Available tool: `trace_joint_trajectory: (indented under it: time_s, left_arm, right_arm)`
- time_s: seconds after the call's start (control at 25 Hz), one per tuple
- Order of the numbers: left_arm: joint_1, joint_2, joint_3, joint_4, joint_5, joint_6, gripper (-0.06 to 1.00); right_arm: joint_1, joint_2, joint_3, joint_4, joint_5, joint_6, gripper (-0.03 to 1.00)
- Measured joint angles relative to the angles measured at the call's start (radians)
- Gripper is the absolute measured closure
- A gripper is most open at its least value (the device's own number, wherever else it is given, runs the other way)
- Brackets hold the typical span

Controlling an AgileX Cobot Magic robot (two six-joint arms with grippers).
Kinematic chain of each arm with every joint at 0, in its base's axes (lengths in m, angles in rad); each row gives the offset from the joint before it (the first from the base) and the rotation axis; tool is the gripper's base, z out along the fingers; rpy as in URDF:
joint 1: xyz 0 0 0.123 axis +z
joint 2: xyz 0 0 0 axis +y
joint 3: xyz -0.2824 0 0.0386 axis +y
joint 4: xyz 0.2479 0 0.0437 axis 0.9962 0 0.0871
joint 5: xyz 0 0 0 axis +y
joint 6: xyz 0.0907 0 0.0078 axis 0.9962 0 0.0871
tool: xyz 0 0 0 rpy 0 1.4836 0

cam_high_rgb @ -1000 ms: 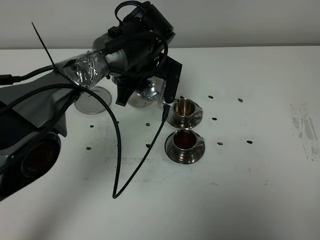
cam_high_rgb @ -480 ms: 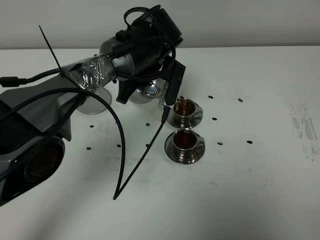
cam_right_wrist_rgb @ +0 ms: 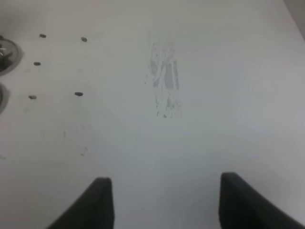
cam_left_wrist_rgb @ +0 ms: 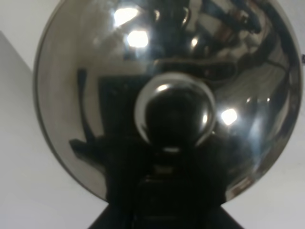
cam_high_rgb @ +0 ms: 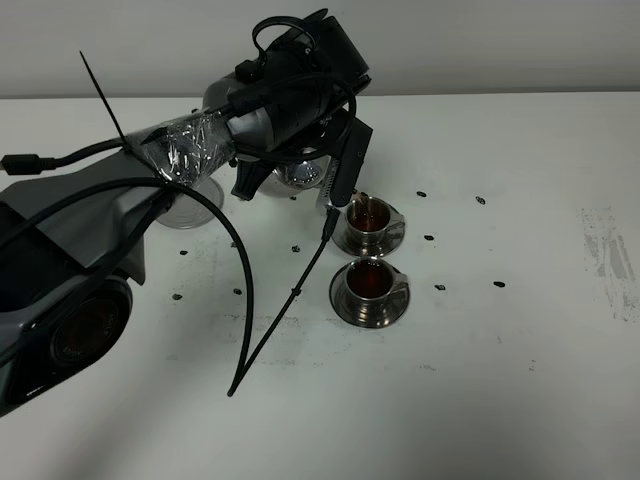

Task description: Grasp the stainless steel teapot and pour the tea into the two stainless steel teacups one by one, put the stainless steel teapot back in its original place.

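Teapot (cam_high_rgb: 298, 176) mostly hidden behind left arm (cam_high_rgb: 265, 100); right pincer (cam_right_wrist_rgb: 167, 205) tips in view.

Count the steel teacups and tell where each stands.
2. The far teacup sits beside the teapot; the near teacup stands just before it. The arm may hide others.

1. The exterior high camera sits above the front of the desk (cam_high_rgb: 520, 380). It looks down and away toward the back wall (cam_high_rgb: 500, 45), a strip along the top of the frame. It stands far enough back to take in most of the desk, with the left arm (cam_high_rgb: 190, 140) looming large in the left half.
2. The left wrist camera faces the stainless steel teapot (cam_left_wrist_rgb: 95, 95) from so near that the domed lid and its knob (cam_left_wrist_rgb: 174, 114) fill the frame.
3. The right wrist camera looks down past the right pincer (cam_right_wrist_rgb: 165, 180) onto bare desk, from well above.
4. The exterior and right wrist views share the grey scuff (cam_right_wrist_rgb: 164, 81), the dark specks (cam_right_wrist_rgb: 78, 94) and the saucer rims (cam_right_wrist_rgb: 5, 53). The exterior and left wrist views share the teapot.
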Motion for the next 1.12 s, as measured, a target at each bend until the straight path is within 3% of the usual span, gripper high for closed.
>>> trace_joint_trajectory:
  time_s: [1.12]
  left_arm:
    - [-0.026,0.0,-0.011,0.042,0.0,0.0,0.77]
  right_arm:
    - [0.0,0.0,0.0,0.0,0.0,0.0,0.49]
